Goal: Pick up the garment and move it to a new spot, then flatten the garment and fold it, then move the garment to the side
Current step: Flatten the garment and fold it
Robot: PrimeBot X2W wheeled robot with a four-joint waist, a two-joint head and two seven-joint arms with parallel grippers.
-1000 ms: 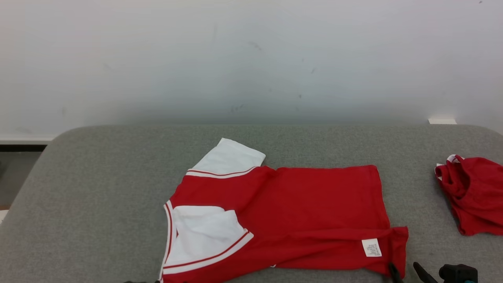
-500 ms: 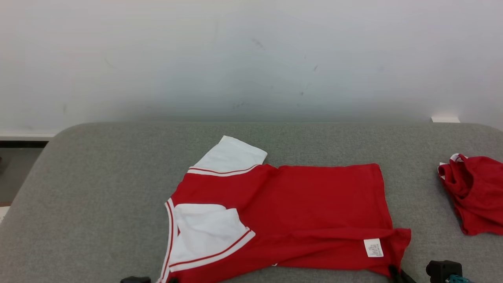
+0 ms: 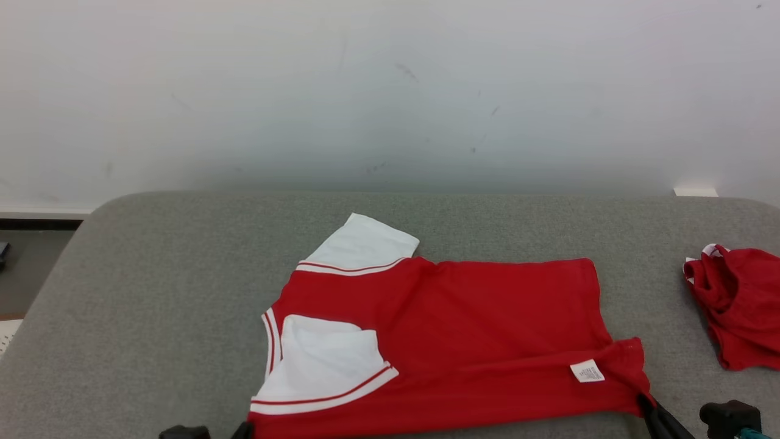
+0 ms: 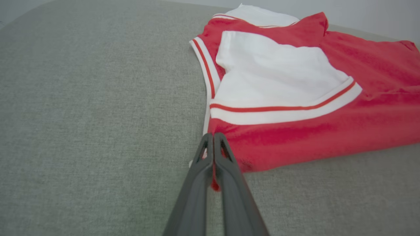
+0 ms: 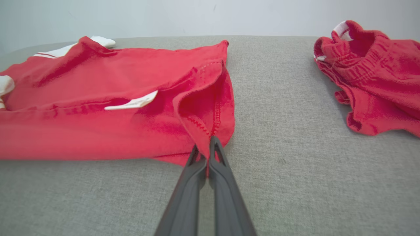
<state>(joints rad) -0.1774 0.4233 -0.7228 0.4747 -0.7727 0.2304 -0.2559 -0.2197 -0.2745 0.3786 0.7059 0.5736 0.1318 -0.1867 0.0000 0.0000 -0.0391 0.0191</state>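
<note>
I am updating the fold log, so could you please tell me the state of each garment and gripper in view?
red and white shirt: lying mostly flat on the grey cushion, both near corners pinched.
left gripper: shut on the shirt's near collar-end corner.
right gripper: shut on the shirt's near hem corner, lifting it slightly.
red shorts: crumpled, lying apart to the right, untouched.

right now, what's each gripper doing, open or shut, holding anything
left gripper: shut on the red shirt, at its near collar-end corner
right gripper: shut on the red shirt, at its near hem corner
</note>
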